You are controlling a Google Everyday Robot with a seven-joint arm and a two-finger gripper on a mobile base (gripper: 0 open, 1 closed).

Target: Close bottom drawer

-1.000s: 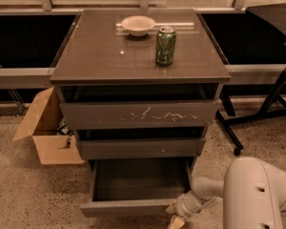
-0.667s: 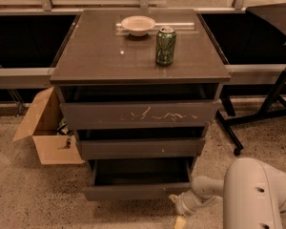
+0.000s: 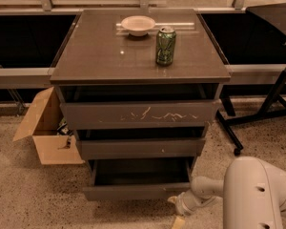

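the table (image 3: 109,56), a dark grey unit of three drawers, rises up and to the left of the claw. all three fronts stand out a little from its body. if the push lands off centre, the whole table may skid or twist on the speckled floor rather than take the drawer in.

the robot's white arm (image 3: 257,194) bulks to the right of the claw and reaches in low. a wide swing could knock the table's right corner above the claw.

the cardboard box (image 3: 47,132) sits far left of the claw, beside the table. a shoved table could bump it.

the bottom drawer (image 3: 133,191) lies just left of the claw and slightly above it, partly out, with its dark tray showing behind the slim front panel. the claw (image 3: 177,213) hangs near the floor by that panel's right end. it is open, but i cannot tell whether it touches the panel. pushing at that end could rack the drawer and jam it short of shut, and so low a claw might slip under the panel or scrape the floor.

the green can (image 3: 165,45) and the white bowl (image 3: 138,25) stand on the table top, well above the claw. a hard slam could topple the can.
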